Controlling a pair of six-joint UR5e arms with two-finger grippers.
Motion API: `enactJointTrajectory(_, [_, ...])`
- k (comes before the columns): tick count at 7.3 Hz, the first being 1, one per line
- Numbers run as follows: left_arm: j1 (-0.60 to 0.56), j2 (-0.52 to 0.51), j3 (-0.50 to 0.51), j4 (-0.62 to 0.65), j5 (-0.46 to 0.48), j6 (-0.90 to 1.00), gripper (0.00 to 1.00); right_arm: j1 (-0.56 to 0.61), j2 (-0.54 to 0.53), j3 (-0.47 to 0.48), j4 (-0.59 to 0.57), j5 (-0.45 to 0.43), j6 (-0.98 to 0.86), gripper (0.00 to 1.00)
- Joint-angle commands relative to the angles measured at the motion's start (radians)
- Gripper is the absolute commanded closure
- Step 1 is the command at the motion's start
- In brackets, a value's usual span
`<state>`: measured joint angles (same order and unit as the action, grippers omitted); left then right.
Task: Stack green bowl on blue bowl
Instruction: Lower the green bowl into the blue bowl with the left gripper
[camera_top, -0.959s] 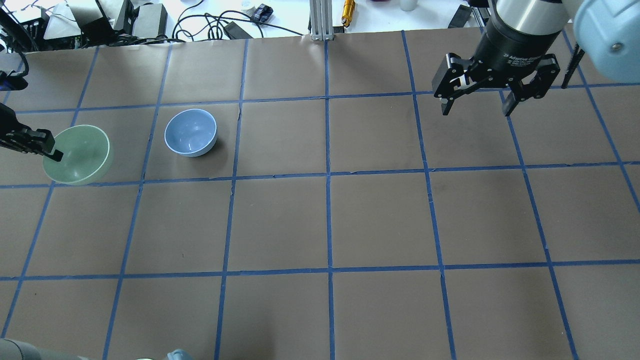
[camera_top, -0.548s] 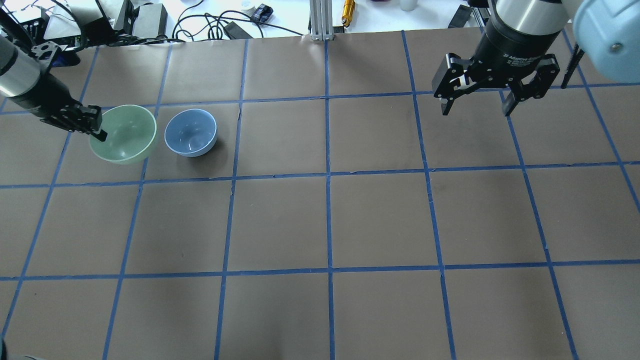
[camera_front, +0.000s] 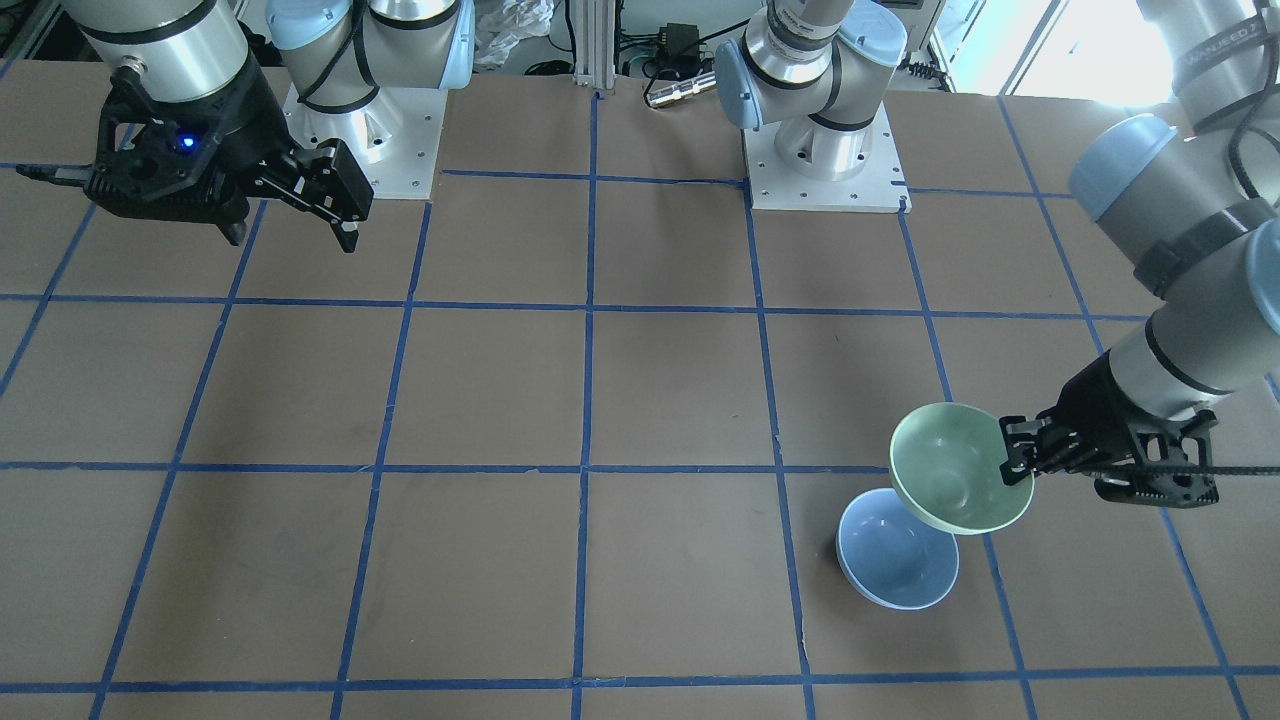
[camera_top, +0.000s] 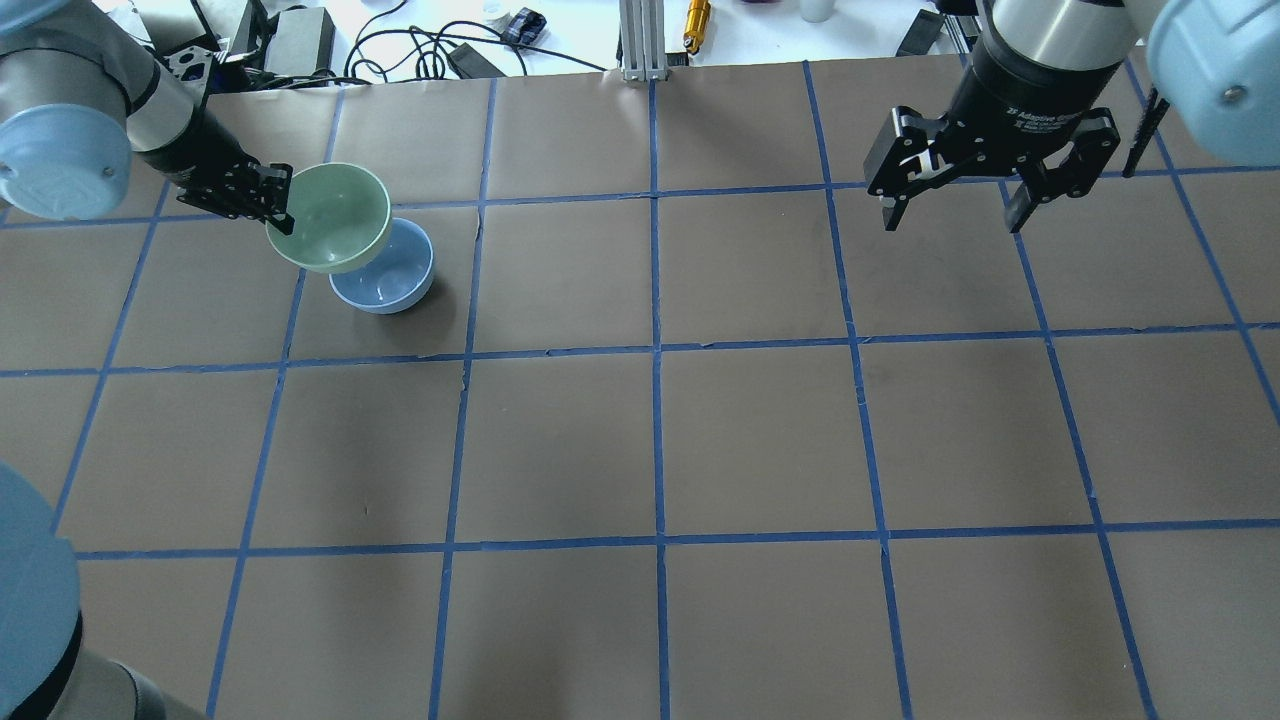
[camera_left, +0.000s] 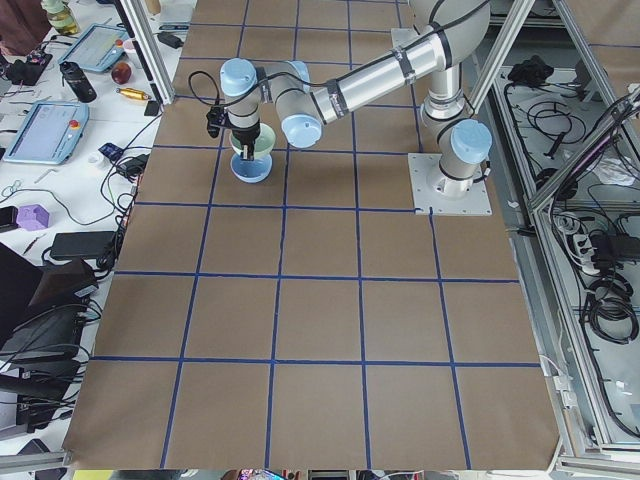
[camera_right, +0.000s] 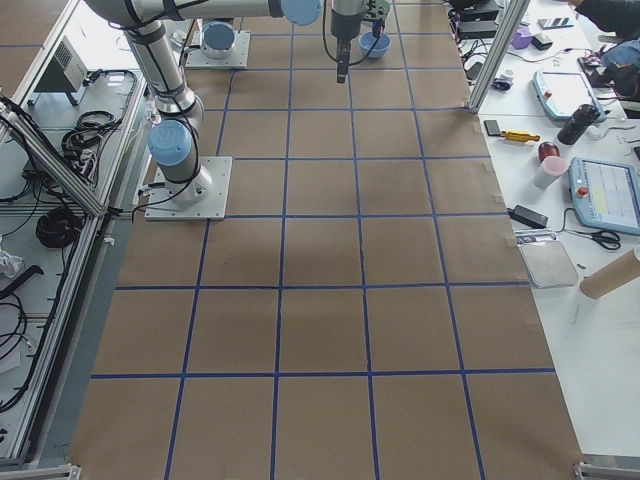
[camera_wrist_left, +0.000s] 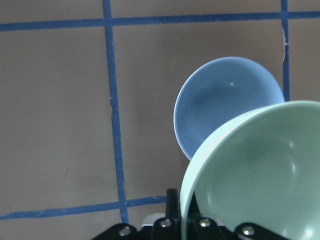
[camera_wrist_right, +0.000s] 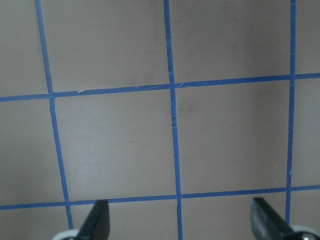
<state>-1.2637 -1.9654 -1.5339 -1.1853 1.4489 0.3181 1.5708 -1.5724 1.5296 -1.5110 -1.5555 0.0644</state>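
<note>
The green bowl hangs in the air, gripped at its rim by my left gripper. It partly overlaps the blue bowl, which sits on the table. In the front view the green bowl is held tilted above the blue bowl, with my left gripper on its rim. The left wrist view shows the green bowl close up and the blue bowl beyond it. My right gripper is open and empty, high over the right side of the table; its fingertips show wide apart.
The table is brown paper with a blue tape grid. Cables and boxes lie beyond the far edge, and a metal post stands at the back middle. The arm bases are on the robot's side.
My left gripper has carried the green bowl to the right and away from the robot, from beside the blue bowl to partly over it. The right arm has not moved.
</note>
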Motion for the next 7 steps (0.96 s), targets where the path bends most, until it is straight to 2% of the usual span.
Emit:
enactJointTrajectory(1, [-0.011, -0.076, 0.031, 0.003, -0.001, -0.031, 0.96, 0.0, 0.0, 0.0, 0.0, 0.0, 0.0, 0.0])
enactJointTrajectory(7, [-0.011, -0.135, 0.006, 0.027, 0.013, -0.019, 0.96, 0.0, 0.0, 0.0, 0.0, 0.0, 0.0, 0.0])
